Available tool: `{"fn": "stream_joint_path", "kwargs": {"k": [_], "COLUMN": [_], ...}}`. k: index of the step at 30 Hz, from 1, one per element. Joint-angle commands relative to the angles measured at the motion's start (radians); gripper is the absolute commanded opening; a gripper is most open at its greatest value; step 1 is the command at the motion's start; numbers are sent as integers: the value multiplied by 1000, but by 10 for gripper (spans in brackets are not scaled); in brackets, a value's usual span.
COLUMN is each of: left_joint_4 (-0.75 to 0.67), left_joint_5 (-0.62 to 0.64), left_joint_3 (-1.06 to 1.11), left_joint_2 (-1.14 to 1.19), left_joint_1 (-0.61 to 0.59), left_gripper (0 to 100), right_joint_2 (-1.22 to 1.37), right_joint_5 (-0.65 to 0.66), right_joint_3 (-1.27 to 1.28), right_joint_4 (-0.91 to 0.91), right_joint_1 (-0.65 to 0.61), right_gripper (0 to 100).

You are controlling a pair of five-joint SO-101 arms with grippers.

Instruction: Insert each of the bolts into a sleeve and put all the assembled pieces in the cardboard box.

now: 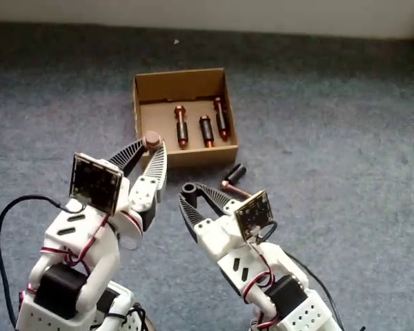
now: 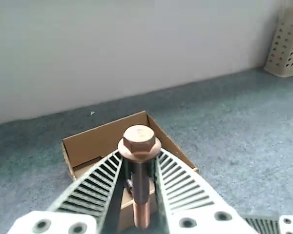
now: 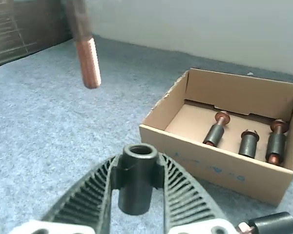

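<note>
L jaws clamped on copper bolt (image 1: 152,142), upright, head up, just before cardboard box (image 1: 183,86). R jaws grip black sleeve (image 1: 189,189) upright, bore up. Box holds 3 assembled pieces (image 1: 205,129); spare bolt (image 1: 229,185) & spare sleeve (image 1: 236,172) lie on table (image 1: 331,138) near its corner.

My gripper (image 3: 136,168) clamps a black sleeve (image 3: 136,187) upright between its ribbed fingers, bore facing up. A copper bolt (image 3: 86,58) hangs threaded end down, higher than the sleeve and apart from it. Beyond, on the grey carpet (image 3: 49,122), sits the cardboard box (image 3: 210,163) with three assembled pieces (image 3: 247,142) lying inside. Another sleeve (image 3: 276,224) lies near the box's front wall.
</note>
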Motion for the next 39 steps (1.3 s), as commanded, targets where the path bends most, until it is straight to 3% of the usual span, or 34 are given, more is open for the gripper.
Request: {"fn": "stream_joint_path", "kwargs": {"k": [1,14,24,39], "left_joint_4": [3,2,6,41], "left_joint_5": [6,6,6,8], "left_joint_3": [-10,33,42,41], "left_joint_2": [-64,-84,-84,-85], "left_joint_1": [82,168,188,189], "left_gripper": [6,6,6,6], "right_joint_2": [-25,-25,-27,-27], "right_joint_5": [17,18,18,18], "right_joint_3": [116,122,122,120], "right_joint_4": [-4,-148,-154,-211], "right_joint_1": [-42,-65,-99,-30], "right_gripper": [4,4,4,4]}}
